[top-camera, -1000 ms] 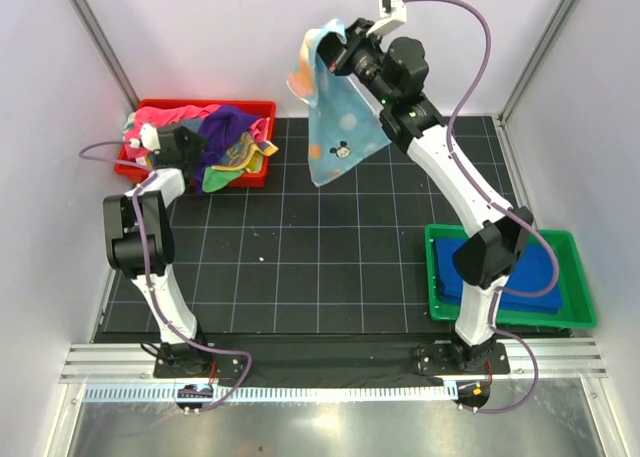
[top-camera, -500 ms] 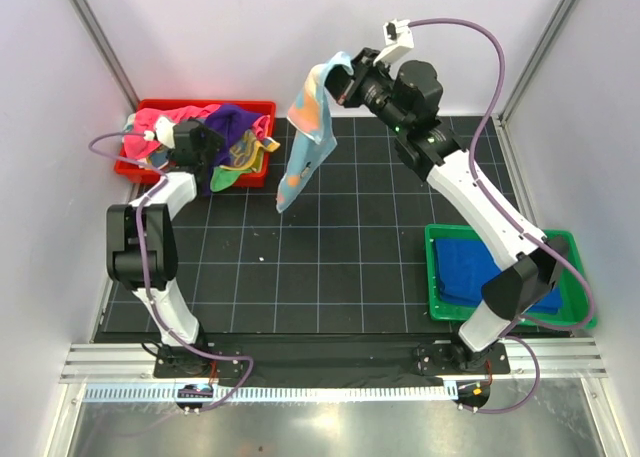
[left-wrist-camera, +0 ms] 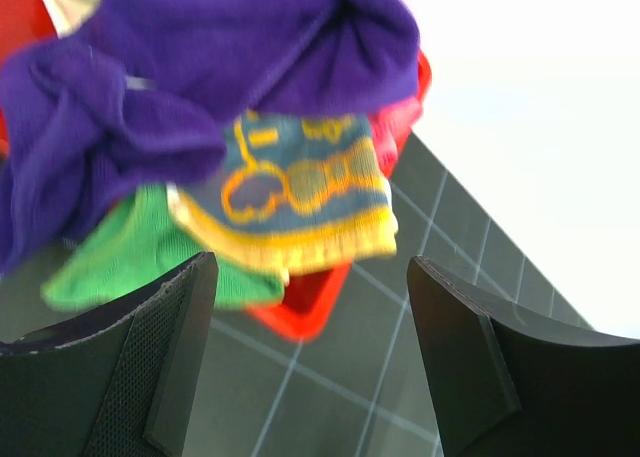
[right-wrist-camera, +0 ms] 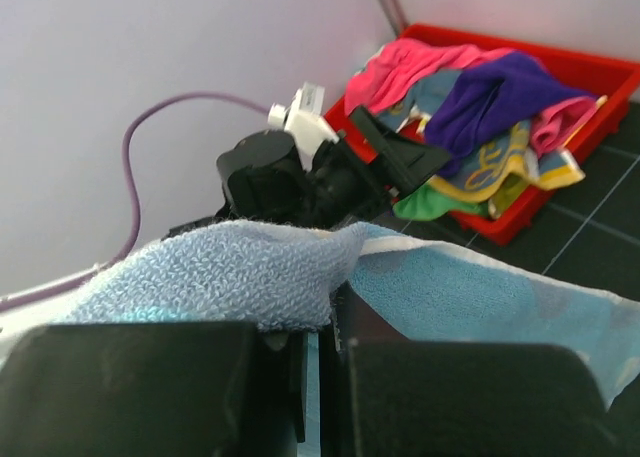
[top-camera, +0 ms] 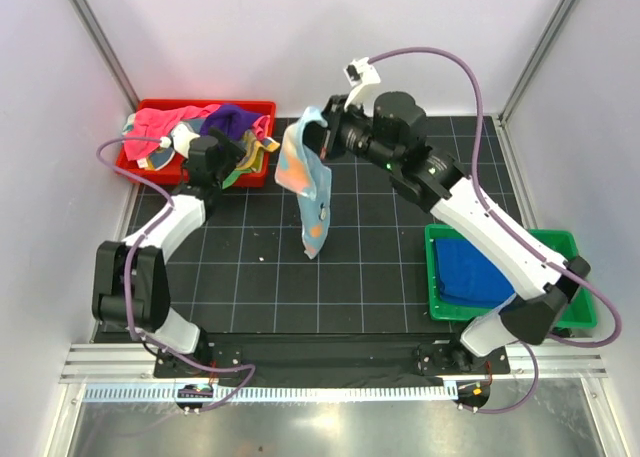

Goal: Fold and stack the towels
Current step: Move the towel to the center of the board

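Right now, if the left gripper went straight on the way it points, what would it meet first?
Probably the teal-and-yellow towel draped over the rim of the red tray, straight ahead of the open left gripper; depth is unclear.

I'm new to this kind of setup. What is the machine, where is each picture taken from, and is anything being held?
Two robot arms are bolted at the near edge of a black gridded table. The wide picture looks down from above and behind them; the other two come from wrist cameras. The right gripper is shut on a polka-dot towel, which hangs over the table. The left gripper is open and empty, facing a red tray heaped with crumpled towels. A green tray holds a blue towel.
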Tool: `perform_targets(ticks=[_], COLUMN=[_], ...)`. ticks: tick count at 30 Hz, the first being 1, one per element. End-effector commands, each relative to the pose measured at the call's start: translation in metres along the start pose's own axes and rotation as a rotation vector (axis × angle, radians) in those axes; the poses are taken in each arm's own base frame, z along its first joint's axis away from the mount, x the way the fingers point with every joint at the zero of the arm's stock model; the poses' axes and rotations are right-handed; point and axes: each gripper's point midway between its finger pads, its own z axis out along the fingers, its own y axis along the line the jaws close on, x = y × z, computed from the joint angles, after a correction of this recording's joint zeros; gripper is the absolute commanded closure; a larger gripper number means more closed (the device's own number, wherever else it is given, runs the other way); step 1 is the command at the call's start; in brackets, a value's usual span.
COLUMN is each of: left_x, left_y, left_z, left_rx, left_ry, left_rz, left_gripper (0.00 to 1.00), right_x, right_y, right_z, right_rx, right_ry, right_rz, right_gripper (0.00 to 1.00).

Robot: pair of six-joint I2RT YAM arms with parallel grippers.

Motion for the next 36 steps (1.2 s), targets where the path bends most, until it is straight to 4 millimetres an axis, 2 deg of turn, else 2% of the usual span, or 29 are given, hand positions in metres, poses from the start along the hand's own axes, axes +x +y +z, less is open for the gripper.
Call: perform_targets(ticks=[1,2,3,5,6,8,10,12,13,15,16,17,18,20,22,23,25,26,27,29,30,32,33,36], left_x=[-0.015,-0.015,-0.02,-0.017,-0.017,-0.02,-0.017,-0.012,-0.008,0.005,0.013,0.02,0.03,0.046,0.063,0.071,0.09,0.102,0.112,0.125,0.142,0.153,0.168,0.185], left_y=[-0.01,-0.012,-0.018,-0.014,-0.015,-0.018,-0.02,-0.02,-0.02,-0.017,-0.021,-0.022,-0.018,-0.024,-0.03,-0.042,-0.047,-0.061,-0.065,-0.077,-0.086,-0.095,-0.101,-0.108], left_z=[-0.027,-0.032,-0.04,-0.047,-0.05,-0.059,-0.063,-0.066,-0.069,-0.072,-0.076,-0.078,-0.08,-0.088,-0.094,-0.099,-0.107,-0.116,-0.121,-0.131,-0.141,-0.149,-0.155,-0.16], left_rx=[0.039,0.05,0.072,0.062,0.071,0.076,0.087,0.083,0.083,0.085,0.097,0.104,0.1,0.125,0.171,0.233,0.261,0.321,0.348,0.4,0.443,0.469,0.497,0.518], left_ry=[-0.059,-0.057,-0.064,-0.05,-0.047,-0.052,-0.04,-0.022,-0.007,0.022,0.04,0.059,0.083,0.116,0.176,0.203,0.253,0.273,0.296,0.311,0.346,0.35,0.374,0.386], left_rz=[-0.021,-0.025,-0.03,-0.025,-0.027,-0.026,-0.026,-0.027,-0.024,-0.02,-0.017,-0.014,-0.008,0.013,0.022,0.027,0.065,0.083,0.107,0.143,0.173,0.221,0.247,0.301], left_gripper=[0.2,0.2,0.2,0.2,0.2,0.2,0.2,0.21,0.21,0.21,0.21,0.22,0.22,0.23,0.23,0.24,0.25,0.26,0.27,0.27,0.28,0.29,0.3,0.32], right_x=[-0.007,0.0,-0.009,-0.009,-0.016,-0.018,-0.004,0.019,0.036,0.06,0.089,0.106,0.115,0.145,0.157,0.159,0.167,0.168,0.171,0.171,0.172,0.174,0.173,0.171], right_y=[0.037,0.04,0.047,0.057,0.062,0.051,0.016,-0.015,-0.055,-0.097,-0.13,-0.151,-0.174,-0.204,-0.212,-0.216,-0.223,-0.225,-0.229,-0.232,-0.233,-0.234,-0.233,-0.233], right_z=[-0.038,-0.043,-0.055,-0.069,-0.083,-0.092,-0.096,-0.091,-0.084,-0.08,-0.072,-0.074,-0.071,-0.065,-0.06,-0.056,-0.055,-0.054,-0.055,-0.057,-0.057,-0.059,-0.059,-0.059], right_rx=[-0.073,-0.082,-0.105,-0.146,-0.158,-0.094,0.013,0.049,0.123,0.219,0.305,0.396,0.482,0.571,0.58,0.582,0.603,0.611,0.626,0.645,0.651,0.657,0.655,0.657], right_ry=[-0.007,0.01,-0.014,-0.013,-0.028,-0.037,0.011,0.109,0.162,0.227,0.3,0.346,0.351,0.424,0.436,0.43,0.444,0.448,0.457,0.454,0.455,0.46,0.46,0.455], right_rz=[-0.027,-0.006,0.003,0.013,0.009,0.002,0.01,0.066,0.125,0.156,0.177,0.191,0.184,0.207,0.223,0.225,0.232,0.233,0.23,0.226,0.224,0.226,0.223,0.226], right_gripper=[0.99,0.99,0.99,0.99,0.99,0.99,0.99,0.99,0.99,0.99,0.99,0.99,0.99,0.99,0.99,0.99,0.99,0.99,0.99,0.99,0.99,0.99,0.99,0.99])
